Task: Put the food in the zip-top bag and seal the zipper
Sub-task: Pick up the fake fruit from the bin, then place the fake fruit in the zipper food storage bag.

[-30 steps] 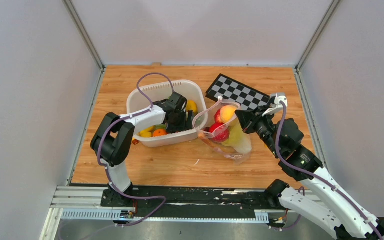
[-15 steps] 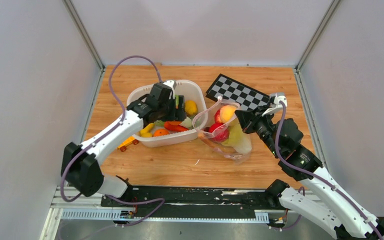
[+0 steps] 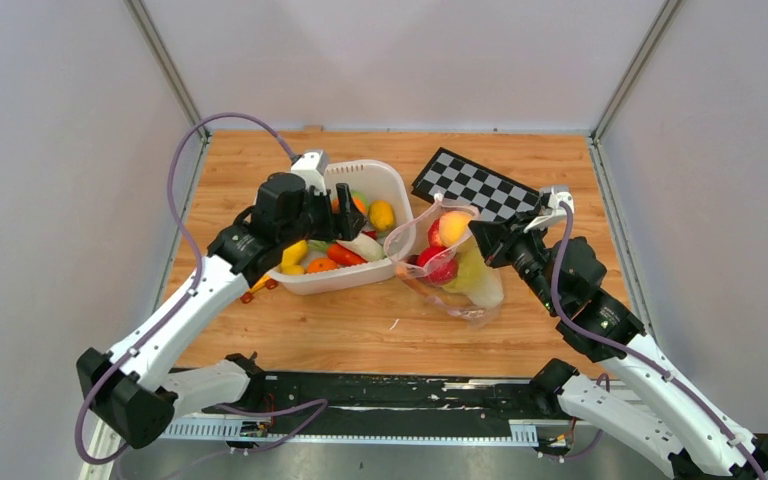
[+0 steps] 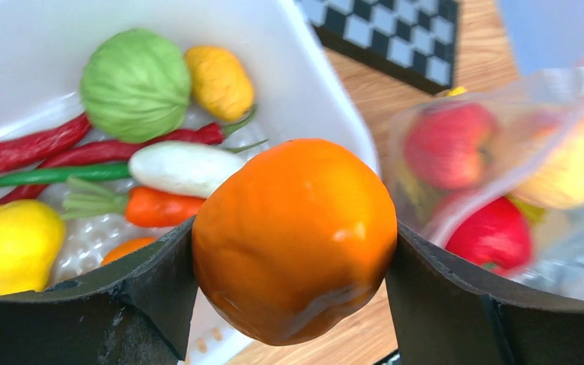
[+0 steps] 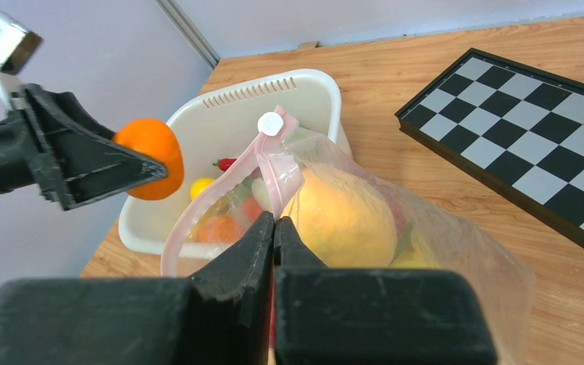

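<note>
Task partly done. Several fruits point(image 5: 342, 217) seen inside zip-top bag point(image 5: 441, 251), beside basket point(image 5: 304, 80) on surface point(image 3: 360, 320). Its zipper point(image 5: 274, 163) pinched by right tool point(image 5: 274, 228), mouth unsealed. One orange fruit point(image 4: 296, 220) clamped in left tool point(image 4: 293, 251) above basket. More food point(image 4: 182, 167) left in basket.

One zip-top bag point(image 3: 485, 295); one basket point(image 3: 345, 282); one checkerboard point(image 3: 480, 188); one cabbage point(image 4: 135, 84); two red chillies point(image 4: 23, 148); one carrot point(image 4: 156, 207).

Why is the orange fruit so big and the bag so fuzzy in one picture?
Left wrist view: the orange fruit sits close to the camera, between the jaws, so it looks huge; the bag behind is out of focus. Top view: both look small.
</note>
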You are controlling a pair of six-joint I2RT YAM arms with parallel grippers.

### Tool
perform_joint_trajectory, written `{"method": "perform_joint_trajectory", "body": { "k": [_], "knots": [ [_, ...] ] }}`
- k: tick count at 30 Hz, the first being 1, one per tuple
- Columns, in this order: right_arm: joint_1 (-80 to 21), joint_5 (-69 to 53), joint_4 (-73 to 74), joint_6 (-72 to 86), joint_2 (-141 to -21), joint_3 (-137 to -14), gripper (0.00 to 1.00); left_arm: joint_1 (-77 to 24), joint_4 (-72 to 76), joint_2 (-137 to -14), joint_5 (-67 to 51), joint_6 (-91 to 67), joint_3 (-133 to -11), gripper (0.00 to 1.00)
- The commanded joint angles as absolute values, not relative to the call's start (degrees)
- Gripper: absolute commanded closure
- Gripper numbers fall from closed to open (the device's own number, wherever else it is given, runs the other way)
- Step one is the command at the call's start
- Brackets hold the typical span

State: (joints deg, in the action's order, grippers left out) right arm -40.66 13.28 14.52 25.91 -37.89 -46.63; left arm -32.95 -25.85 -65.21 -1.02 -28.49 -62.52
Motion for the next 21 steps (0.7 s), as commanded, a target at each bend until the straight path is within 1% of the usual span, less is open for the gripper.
{"method": "perform_joint_trajectory", "body": {
  "k": [1, 4, 7, 11, 16, 21],
  "knots": [
    [-40.48, 11.87, 11.51, 27.40, -37.53, -46.13, 1.00, -32.94, -16.25, -58.86, -10.14, -30.15, -62.21, 0.72],
    [-40.43, 11.30, 10.65, 27.94, -37.37, -45.73, 1.00, -33.38, -9.24, -57.22, -17.08, -31.72, -60.82, 0.72],
    [-40.47, 10.63, 10.51, 28.20, -37.42, -45.70, 1.00, -36.82, -5.31, -58.63, -21.08, -30.29, -61.77, 0.71],
    [-40.51, 10.18, 10.43, 28.68, -36.99, -45.49, 1.00, -42.76, -3.70, -62.81, -19.25, -26.15, -63.55, 0.69],
    [-40.49, 9.72, 10.31, 29.05, -35.85, -45.18, 1.00, -47.79, -0.40, -67.43, -18.92, -22.71, -64.37, 0.68],
    [-40.49, 10.23, 10.92, 29.08, -34.63, -45.18, 1.00, -50.28, -0.26, -70.91, -15.80, -20.42, -64.33, 0.64]
  ]
}}
